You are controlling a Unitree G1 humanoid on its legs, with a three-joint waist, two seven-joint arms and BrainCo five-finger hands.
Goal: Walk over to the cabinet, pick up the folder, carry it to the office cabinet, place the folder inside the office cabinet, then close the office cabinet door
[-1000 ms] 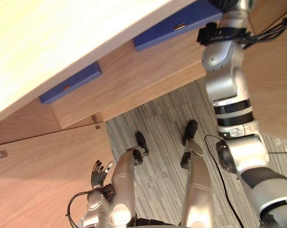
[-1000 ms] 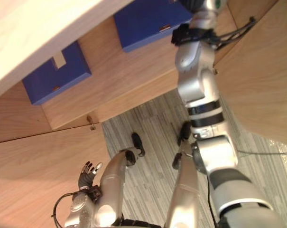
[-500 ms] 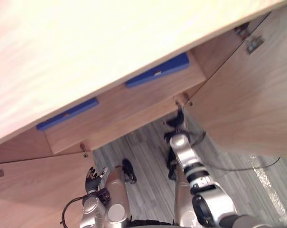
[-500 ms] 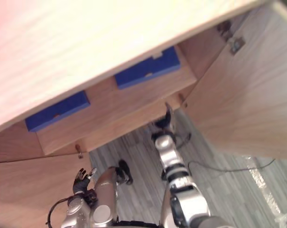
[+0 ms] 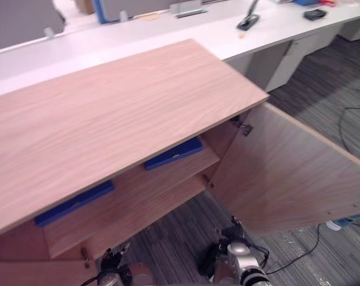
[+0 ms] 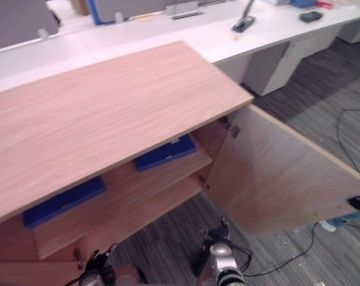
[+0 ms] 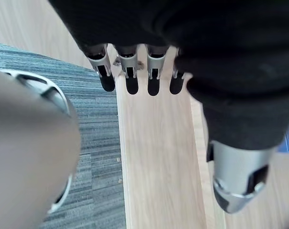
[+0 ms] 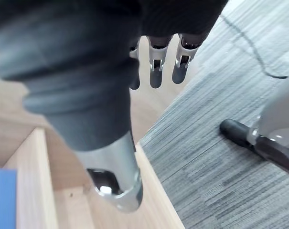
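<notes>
Already shelved, the folder [image 5: 174, 154] lies well apart from the right hand [image 8: 155, 70].

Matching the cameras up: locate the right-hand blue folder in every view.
Left eye view: blue folder on the shelf, below the cabinet top's right part.
Right eye view: centre, same shelf.
Left wrist view: cannot tell.
Right wrist view: blue edge on pale wood; which folder, cannot tell.
Shared landmark: grey carpet.
</notes>
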